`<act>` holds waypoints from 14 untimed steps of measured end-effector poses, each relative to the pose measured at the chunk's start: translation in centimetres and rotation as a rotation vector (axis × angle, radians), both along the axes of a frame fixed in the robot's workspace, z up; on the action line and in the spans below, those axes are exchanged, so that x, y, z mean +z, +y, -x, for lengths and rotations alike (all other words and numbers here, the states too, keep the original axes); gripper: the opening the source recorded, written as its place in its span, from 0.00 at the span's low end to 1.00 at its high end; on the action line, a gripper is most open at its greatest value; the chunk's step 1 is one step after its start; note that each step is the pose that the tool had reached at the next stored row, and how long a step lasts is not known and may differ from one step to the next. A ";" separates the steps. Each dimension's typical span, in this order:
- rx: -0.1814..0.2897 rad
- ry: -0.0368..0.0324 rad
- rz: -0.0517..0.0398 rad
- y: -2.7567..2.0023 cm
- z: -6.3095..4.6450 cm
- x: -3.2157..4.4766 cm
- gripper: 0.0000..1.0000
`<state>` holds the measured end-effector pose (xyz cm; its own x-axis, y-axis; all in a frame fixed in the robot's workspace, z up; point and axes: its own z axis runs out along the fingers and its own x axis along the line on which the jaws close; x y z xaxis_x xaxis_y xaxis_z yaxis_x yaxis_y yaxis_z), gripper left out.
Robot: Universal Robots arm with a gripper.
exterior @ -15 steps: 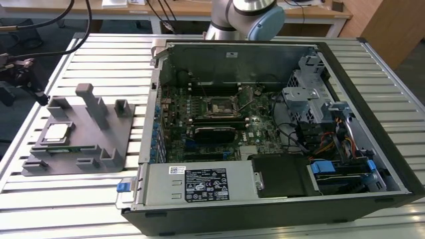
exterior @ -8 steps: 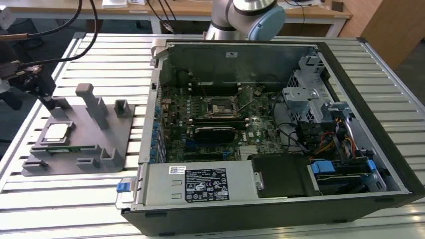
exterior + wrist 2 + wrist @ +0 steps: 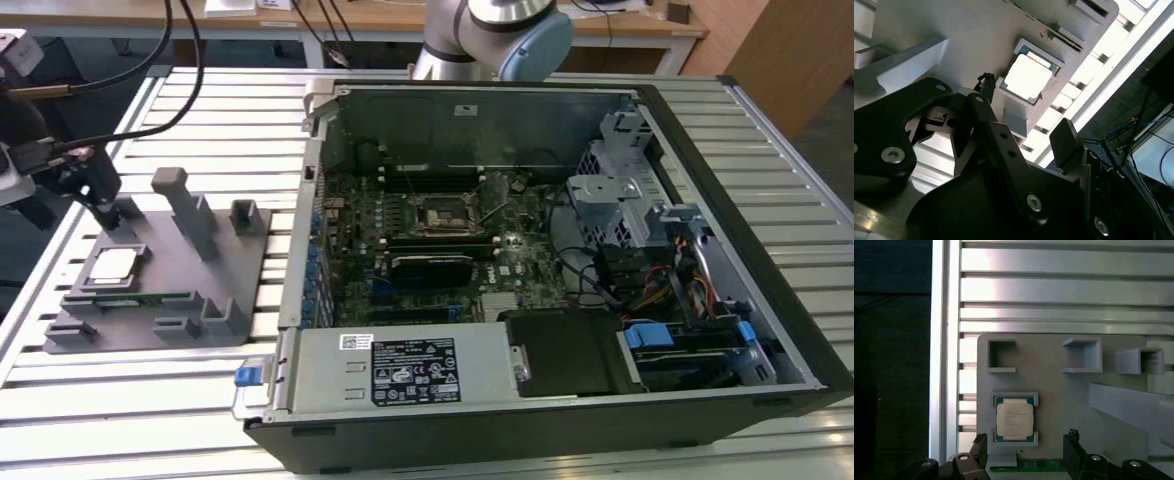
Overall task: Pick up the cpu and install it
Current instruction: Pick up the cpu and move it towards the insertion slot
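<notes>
The cpu (image 3: 112, 265), a small square chip with a dull silver top, lies flat in its recess on the grey plastic tray (image 3: 200, 300), at the exterior view's left. My gripper (image 3: 110, 212) hangs just above the tray, a little behind the chip. In the first wrist view the cpu (image 3: 1015, 419) lies beyond the open gripper (image 3: 1025, 447), whose black fingertips (image 3: 1072, 444) are spread wider than the chip with nothing between them. The second wrist view shows the cpu (image 3: 1029, 77) ahead of the gripper (image 3: 1026, 120). The black-framed socket (image 3: 441, 212) sits on the motherboard inside the open computer case.
A green memory stick (image 3: 140, 298) lies on the tray beside the chip. Upright grey posts (image 3: 180, 205) rise from the tray near the gripper. The open computer case (image 3: 721, 250) fills the exterior view's middle and right. The slatted metal table (image 3: 134, 420) lies underneath.
</notes>
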<state>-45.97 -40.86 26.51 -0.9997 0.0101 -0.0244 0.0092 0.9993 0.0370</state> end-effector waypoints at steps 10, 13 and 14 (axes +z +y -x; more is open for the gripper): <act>0.003 0.0018 0.0000 -0.02 0.0 -1.81 0.71; 0.007 0.0019 0.0000 -0.03 0.1 -2.37 0.71; 0.009 0.0021 0.0001 -0.02 0.2 -2.54 0.71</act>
<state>-46.13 -40.88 23.98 -0.9997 0.0013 -0.0224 0.0004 0.9993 0.0368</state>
